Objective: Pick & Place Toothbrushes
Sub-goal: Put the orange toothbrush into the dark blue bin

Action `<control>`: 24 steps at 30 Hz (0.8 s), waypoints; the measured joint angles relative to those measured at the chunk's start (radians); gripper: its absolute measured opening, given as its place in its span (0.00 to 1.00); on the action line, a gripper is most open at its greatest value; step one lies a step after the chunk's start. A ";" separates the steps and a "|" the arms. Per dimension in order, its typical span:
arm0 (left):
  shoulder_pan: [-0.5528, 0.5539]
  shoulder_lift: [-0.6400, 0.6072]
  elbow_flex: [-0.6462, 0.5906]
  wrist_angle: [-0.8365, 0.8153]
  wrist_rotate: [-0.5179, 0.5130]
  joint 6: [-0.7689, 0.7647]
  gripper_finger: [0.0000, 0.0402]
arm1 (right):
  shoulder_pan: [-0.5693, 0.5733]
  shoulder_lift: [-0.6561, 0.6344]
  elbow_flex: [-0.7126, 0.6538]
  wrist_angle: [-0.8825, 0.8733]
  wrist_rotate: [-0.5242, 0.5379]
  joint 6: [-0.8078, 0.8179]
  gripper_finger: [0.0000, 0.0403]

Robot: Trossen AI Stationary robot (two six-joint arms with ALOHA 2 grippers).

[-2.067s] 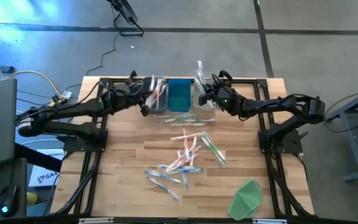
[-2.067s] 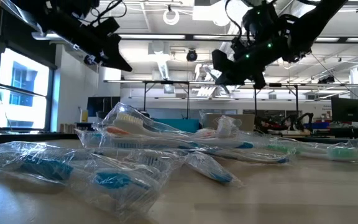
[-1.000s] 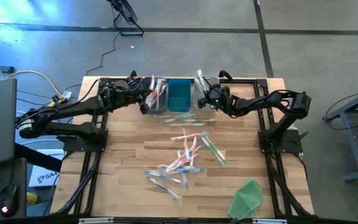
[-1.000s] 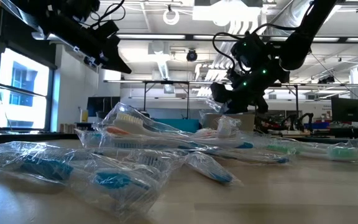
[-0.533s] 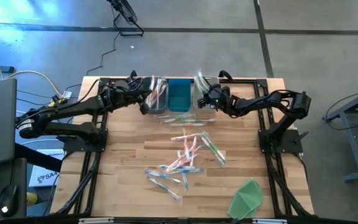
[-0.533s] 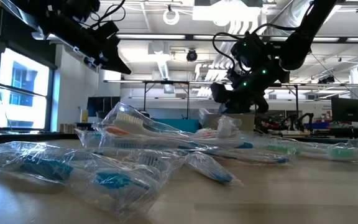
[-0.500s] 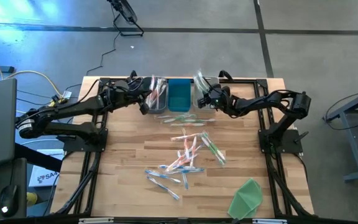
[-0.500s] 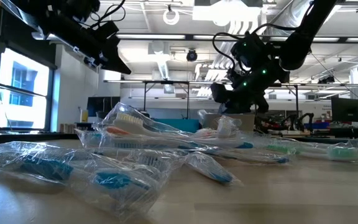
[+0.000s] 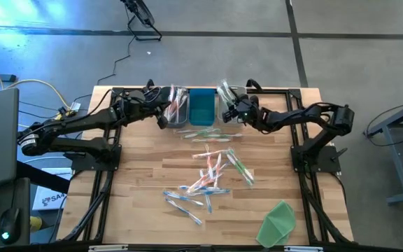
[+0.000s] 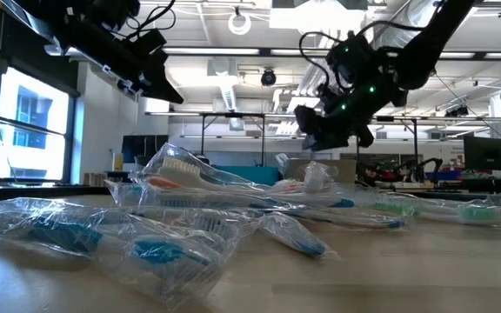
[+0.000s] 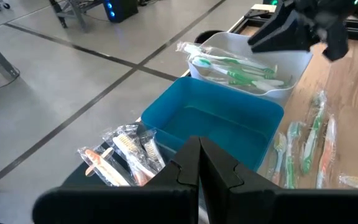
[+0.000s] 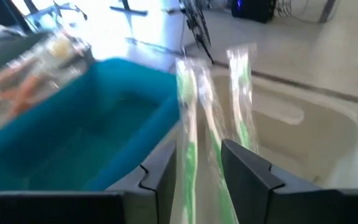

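Three bins stand side by side at the far edge of the table (image 9: 138, 175), apparently one per colour: the white bin (image 11: 294, 62) holds green toothbrushes (image 11: 238, 68), the blue bin (image 11: 229, 124) between looks empty, and the bin nearest the left arm holds wrapped orange toothbrushes (image 11: 123, 158); the layout suggests a sort by colour, with the rest of the loose toothbrushes (image 9: 212, 175) scattered in clear wrappers over the middle of the table, well apart from the green sheet (image 9: 278, 222) at the near right corner; the right gripper (image 9: 228, 105) reaches in from the right, forearm sloping steeply down from a raised elbow toward the white bin, and its own camera shows the dark fingers (image 12: 253, 171) parted to a narrow gap with green wrapped brushes (image 12: 194, 137) standing just ahead of them over the bin's rim, so whether they rest free in the bin or lean on a finger I cannot tell; I judge it a release over the bin matching their colour; the left gripper (image 11: 199, 163) hangs at the left side of the bin of orange brushes, its fingers pressed together on nothing, arm extended from the left and seemingly waiting
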State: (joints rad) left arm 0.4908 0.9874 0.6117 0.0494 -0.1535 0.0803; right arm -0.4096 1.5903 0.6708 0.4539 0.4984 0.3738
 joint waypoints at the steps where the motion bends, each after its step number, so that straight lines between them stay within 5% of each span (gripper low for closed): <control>1: 0.000 0.000 0.000 0.000 0.000 0.000 0.00 | 0.003 -0.014 0.000 0.002 0.000 -0.009 0.29; 24: 0.000 0.000 0.001 -0.015 0.000 -0.029 0.00 | 0.131 -0.376 0.000 -0.301 -0.037 -0.110 0.28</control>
State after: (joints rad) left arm 0.4908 0.9871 0.6128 0.0341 -0.1532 0.0512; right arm -0.2790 1.2143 0.6712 0.1528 0.4614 0.2638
